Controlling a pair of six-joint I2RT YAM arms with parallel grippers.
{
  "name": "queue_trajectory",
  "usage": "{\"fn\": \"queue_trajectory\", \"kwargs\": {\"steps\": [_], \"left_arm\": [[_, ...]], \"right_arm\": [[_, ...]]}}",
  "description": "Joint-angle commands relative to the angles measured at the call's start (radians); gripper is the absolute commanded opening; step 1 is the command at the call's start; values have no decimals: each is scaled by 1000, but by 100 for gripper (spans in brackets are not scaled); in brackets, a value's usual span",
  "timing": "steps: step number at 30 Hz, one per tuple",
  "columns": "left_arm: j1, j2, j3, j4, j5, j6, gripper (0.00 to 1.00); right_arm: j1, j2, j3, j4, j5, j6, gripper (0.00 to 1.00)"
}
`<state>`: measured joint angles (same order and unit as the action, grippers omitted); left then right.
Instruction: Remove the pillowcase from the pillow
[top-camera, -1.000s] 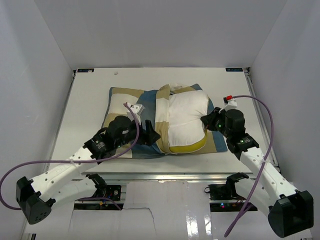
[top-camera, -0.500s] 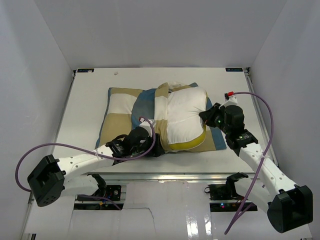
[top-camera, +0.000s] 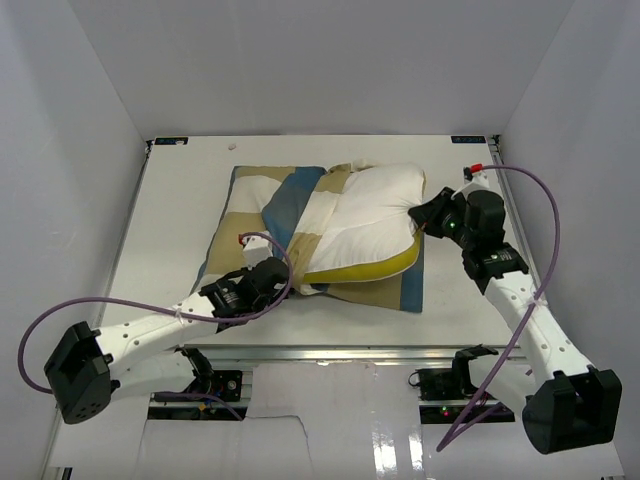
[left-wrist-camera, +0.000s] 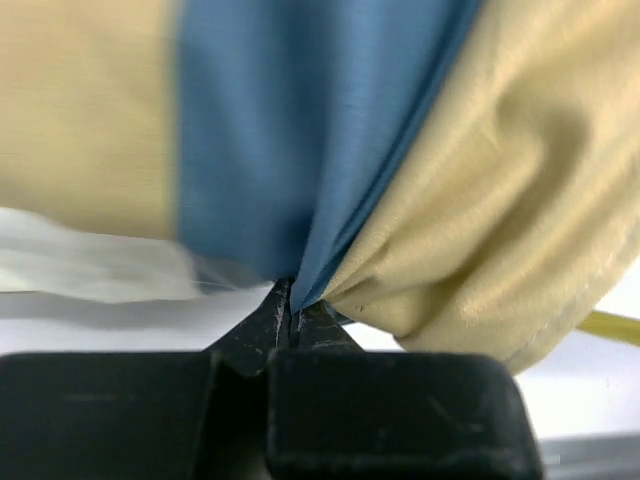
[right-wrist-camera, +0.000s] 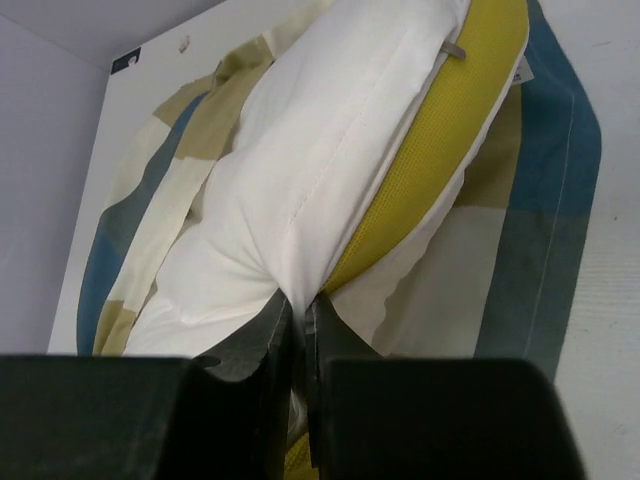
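We pull from opposite ends: left gripper (left-wrist-camera: 290, 303) clamped on the pillowcase (top-camera: 250, 205), right gripper (right-wrist-camera: 300, 310) clamped on the pillow (top-camera: 370, 215) lying lengthwise between them

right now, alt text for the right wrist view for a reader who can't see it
The right gripper, jaws closed, pinches a fold of the white pillow at bottom centre. The pillow's yellow edge runs up to the right, and the blue, tan and cream checked pillowcase lies beneath and around it.
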<state>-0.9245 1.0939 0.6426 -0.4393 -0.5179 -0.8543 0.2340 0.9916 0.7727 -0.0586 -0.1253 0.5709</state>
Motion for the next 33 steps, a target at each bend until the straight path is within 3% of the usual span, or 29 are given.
{"fn": "queue_trajectory", "kwargs": {"steps": [1,9,12,15,16,19,20,24,31,33], "left_arm": [[12,-87,3,-225,-246,-118,0],[64,-146,92,-482,-395,-259,0],[87,-158,92,-481,-380,-259,2],[87,-215,100,-344,-225,-110,33],[87,-236,106,-298,-97,14,64],[87,-285,158,-141,95,165,84],[87,-281,185,-121,181,225,86],[87,-155,368,-107,197,320,88],[119,277,747,-199,144,465,92],[176,389,828,-216,151,478,92]], "right_arm": [[-108,7,111,71,-92,-37,8],[-251,7,99,60,-272,-68,8],[-256,8,97,68,-379,-88,8],[-254,10,67,108,-488,-94,8],[-251,-2,51,132,-522,-97,8],[-211,-24,-22,184,-569,-111,8],[-176,-25,-44,207,-573,-114,8],[-18,19,-90,186,-534,-201,8],[31,27,-168,195,-550,-270,8],[34,9,-174,190,-560,-278,8]]}}
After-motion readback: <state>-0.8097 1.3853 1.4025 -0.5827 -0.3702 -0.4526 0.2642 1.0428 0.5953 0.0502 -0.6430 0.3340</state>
